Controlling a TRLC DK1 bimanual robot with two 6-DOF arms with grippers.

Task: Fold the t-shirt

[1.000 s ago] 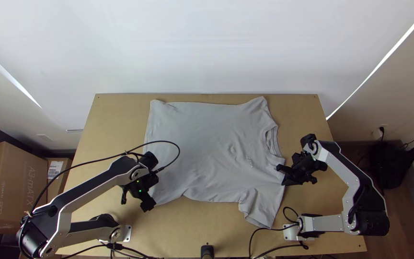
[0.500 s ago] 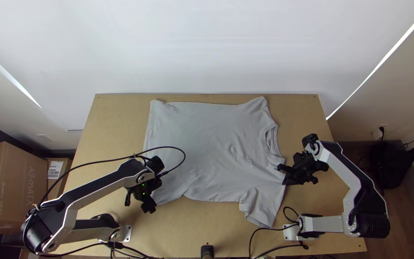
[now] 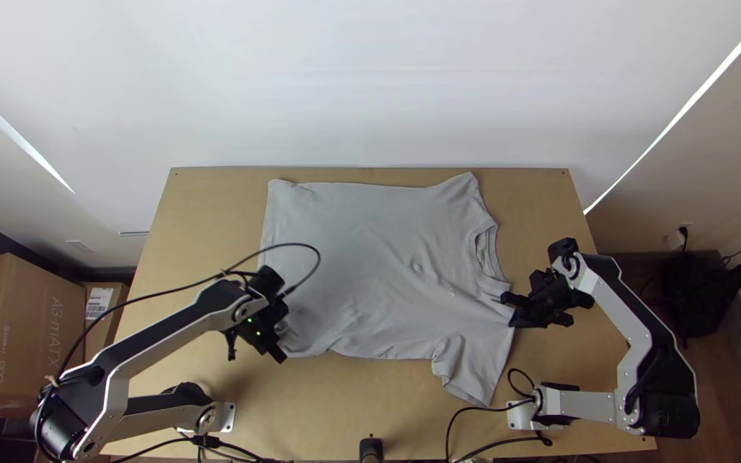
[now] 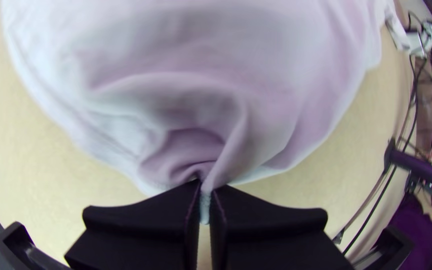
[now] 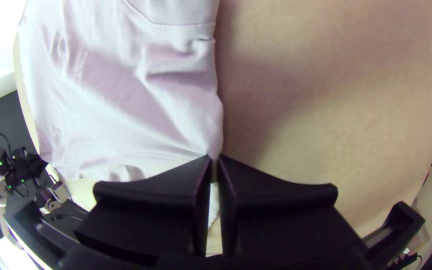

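Note:
The grey t-shirt (image 3: pixel 362 257) lies spread on the table, its collar toward the right and a sleeve pointing at the near edge. At its near left corner is my left gripper (image 3: pixel 278 345); in the left wrist view the left gripper (image 4: pixel 205 200) is shut on the gathered hem corner of the t-shirt (image 4: pixel 276 60). My right gripper (image 3: pixel 512 310) is at the shoulder edge below the collar. The right wrist view has the right gripper (image 5: pixel 214 172) shut on a pinch of the t-shirt (image 5: pixel 111 95).
Bare wooden table (image 3: pixel 207 201) surrounds the shirt. A black cable (image 3: pixel 285 246) loops above the left arm over the shirt. A small black object (image 3: pixel 371 447) stands at the near edge, and cardboard boxes (image 3: pixel 23 330) are beyond the left side.
The left gripper has shifted slightly right and turned, and the shirt's near left corner is now drawn up in it. The right gripper has edged right, taking the near shoulder and sleeve with it.

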